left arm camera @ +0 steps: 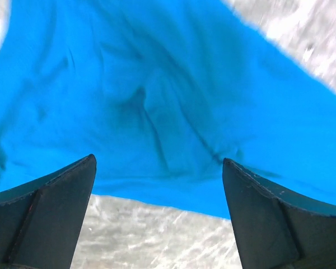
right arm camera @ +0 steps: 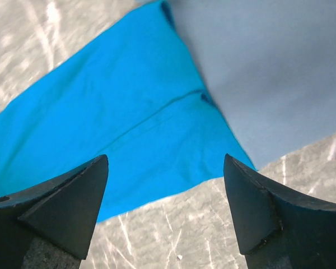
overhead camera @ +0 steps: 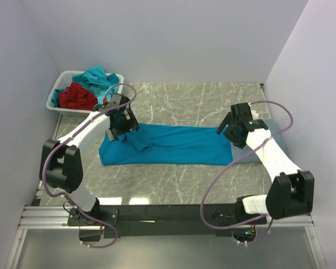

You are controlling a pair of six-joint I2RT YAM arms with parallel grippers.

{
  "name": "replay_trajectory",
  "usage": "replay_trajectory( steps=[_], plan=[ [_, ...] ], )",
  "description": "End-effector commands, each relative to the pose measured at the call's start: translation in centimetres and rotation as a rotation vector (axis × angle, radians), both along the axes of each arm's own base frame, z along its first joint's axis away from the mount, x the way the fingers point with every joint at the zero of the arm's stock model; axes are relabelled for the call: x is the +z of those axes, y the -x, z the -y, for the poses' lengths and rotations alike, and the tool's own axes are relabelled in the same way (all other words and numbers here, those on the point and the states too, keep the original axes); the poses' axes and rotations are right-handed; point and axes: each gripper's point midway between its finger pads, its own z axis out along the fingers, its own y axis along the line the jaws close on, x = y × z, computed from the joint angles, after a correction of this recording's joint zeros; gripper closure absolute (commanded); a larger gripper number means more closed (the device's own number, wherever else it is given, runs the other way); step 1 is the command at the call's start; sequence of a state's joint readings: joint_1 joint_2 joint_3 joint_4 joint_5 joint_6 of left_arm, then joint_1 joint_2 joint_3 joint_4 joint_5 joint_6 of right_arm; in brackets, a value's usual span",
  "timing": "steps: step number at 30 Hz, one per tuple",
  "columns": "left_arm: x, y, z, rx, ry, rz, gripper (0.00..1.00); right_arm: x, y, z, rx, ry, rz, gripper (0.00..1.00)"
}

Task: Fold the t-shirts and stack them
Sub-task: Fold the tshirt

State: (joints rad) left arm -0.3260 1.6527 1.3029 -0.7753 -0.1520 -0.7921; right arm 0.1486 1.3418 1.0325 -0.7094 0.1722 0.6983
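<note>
Lying on surface (overhead camera: 179, 185): teal t-shirt (overhead camera: 173, 145), mid-surface, between the two arms.
Teal t-shirt, step: already narrowed to a long band. I judge the lengthwise fold done and the crosswise fold still to come.
Teal t-shirt, next move: calls for re-pinching one short end at both corners and carrying it over to the other end, edges matched.
Teal t-shirt, axis: long axis runs left to right. Left end rumpled, right end flat and square. Collar end cannot be told.
Slate-blue t-shirt (right arm camera: 269, 73): at the right, touching the teal one's right end and partly under the right arm.
Basket (overhead camera: 52, 101): far left corner, holding red shirt (overhead camera: 77, 96) and turquoise shirt (overhead camera: 98, 78).
Left gripper (left arm camera: 158, 162): jaws spread wide above the left end, pinching nothing.
Right gripper (right arm camera: 166, 157): jaws spread above the right end, pinching nothing.
</note>
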Motion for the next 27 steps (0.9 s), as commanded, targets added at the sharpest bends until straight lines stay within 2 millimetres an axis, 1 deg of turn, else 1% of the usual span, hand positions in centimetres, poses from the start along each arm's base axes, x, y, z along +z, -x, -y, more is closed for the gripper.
replay_trajectory(
  steps=[1, 2, 3, 5, 7, 11, 12, 14, 15, 21, 25, 27],
  plan=[
    [-0.4, 1.1, 2.8, -0.038, 0.152, 0.038, 0.0, 1.1, -0.1, -1.6, 0.095, -0.053, 0.108, 0.1],
    [-1.4, 1.9, 3.0, -0.04, 0.168, 0.018, 0.01, 0.9, 0.3, -1.8, 0.112, -0.065, 0.116, 0.1],
    [-1.4, 1.9, 3.2, -0.039, 0.176, 0.033, 0.01, 1.0, 0.3, -2.4, 0.135, -0.083, 0.13, 0.09],
    [-1.9, 2.0, 4.3, -0.061, 0.221, 0.04, 0.01, 0.8, 0.7, -2.6, 0.151, -0.088, 0.133, 0.09],
    [-2.6, 2.1, 5.1, -0.078, 0.231, 0.036, 0.01, 0.7, 0.9, -3.1, 0.178, -0.094, 0.137, 0.09],
    [-3.8, 1.9, 6.1, -0.079, 0.26, 0.045, 0.0, 0.2, 1.4, -2.5, 0.158, -0.069, 0.11, 0.08],
    [-3.8, 1.3, 6.3, -0.078, 0.269, 0.065, 0.01, 0.2, 1.5, -2.5, 0.157, -0.069, 0.108, 0.07],
    [-4.1, 1.1, 6.2, -0.08, 0.254, 0.068, 0.01, 0.1, 1.8, -2.1, 0.134, -0.059, 0.1, 0.07],
    [-4.7, 1.0, 6.1, -0.077, 0.24, 0.054, 0.0, 0.1, 1.9, -1.9, 0.129, -0.054, 0.099, 0.07],
    [-5.6, 0.7, 5.6, -0.079, 0.198, 0.045, 0.01, 0.5, 2.5, -0.9, 0.089, -0.019, 0.109, 0.06],
    [-5.8, 0.5, 5.6, -0.085, 0.191, 0.037, 0.01, 0.6, 2.7, -0.7, 0.074, -0.015, 0.113, 0.06],
    [-5.6, 0.1, 5.8, -0.088, 0.195, 0.05, 0.01, 0.7, 2.8, -0.8, 0.072, -0.019, 0.121, 0.05]
  ],
)
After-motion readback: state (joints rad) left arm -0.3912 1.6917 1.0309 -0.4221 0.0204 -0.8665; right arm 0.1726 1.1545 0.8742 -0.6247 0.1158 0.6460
